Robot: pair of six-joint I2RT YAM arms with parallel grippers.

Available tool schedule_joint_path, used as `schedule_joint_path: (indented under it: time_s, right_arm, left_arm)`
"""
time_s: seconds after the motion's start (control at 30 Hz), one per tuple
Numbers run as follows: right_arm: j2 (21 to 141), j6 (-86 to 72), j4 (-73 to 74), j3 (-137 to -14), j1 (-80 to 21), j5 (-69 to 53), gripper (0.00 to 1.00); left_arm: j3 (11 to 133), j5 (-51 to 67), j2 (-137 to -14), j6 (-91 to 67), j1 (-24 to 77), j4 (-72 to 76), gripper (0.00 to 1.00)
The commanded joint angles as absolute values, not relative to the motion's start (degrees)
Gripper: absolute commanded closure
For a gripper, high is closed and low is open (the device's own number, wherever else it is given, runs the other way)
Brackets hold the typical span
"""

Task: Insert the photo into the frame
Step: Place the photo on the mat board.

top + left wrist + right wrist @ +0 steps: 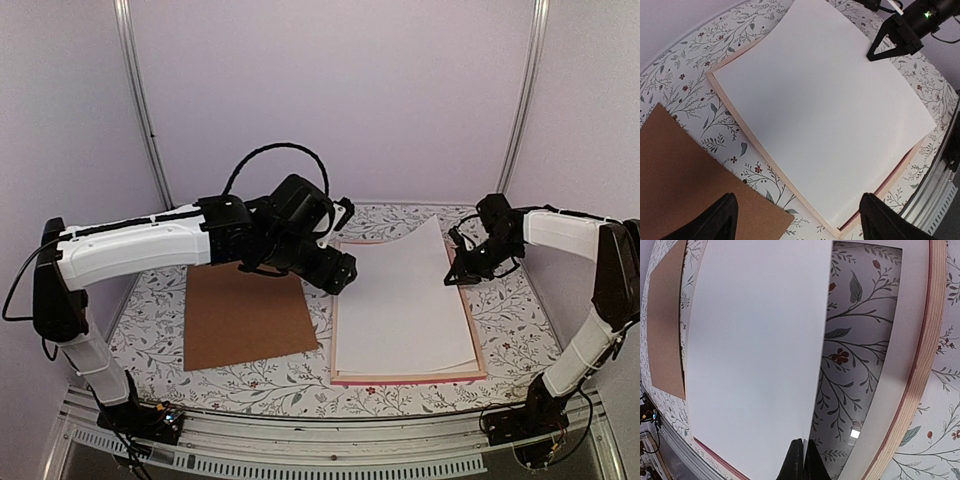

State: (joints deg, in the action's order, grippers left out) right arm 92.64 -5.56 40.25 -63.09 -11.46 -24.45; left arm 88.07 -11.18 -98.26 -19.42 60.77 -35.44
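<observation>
The photo [405,300] shows only its plain white back. It lies tilted over the pink frame [405,378], with its right edge raised. My right gripper [462,262] is shut on that right edge; in the right wrist view its fingertips [803,452] pinch the sheet [755,340] above the frame rail [920,365]. My left gripper [335,270] is open and empty, hovering over the frame's left rail. In the left wrist view it [802,220] spans the frame's corner [886,184], with the photo [825,110] beyond.
A plain brown backing board [245,315] lies flat left of the frame, also in the left wrist view [675,180]. A white mat border [905,355] sits inside the frame around its glass. The floral tablecloth [280,385] covers the table.
</observation>
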Motion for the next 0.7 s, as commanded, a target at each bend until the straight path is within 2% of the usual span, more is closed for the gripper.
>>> schedule_joint_path:
  time_s: [0.0, 0.67]
  right_arm:
    - [93.55, -2.4, 42.15, -64.51, -10.21, -23.2, 1.0]
    - [96.61, -4.44, 37.68, -63.9, -10.16, -25.22, 0.98]
  left_arm:
    - [87.95, -10.56, -99.15, -18.64, 59.88, -35.51, 0.13]
    - [86.34, -11.71, -100.11, -19.33, 59.62, -35.68, 0.13]
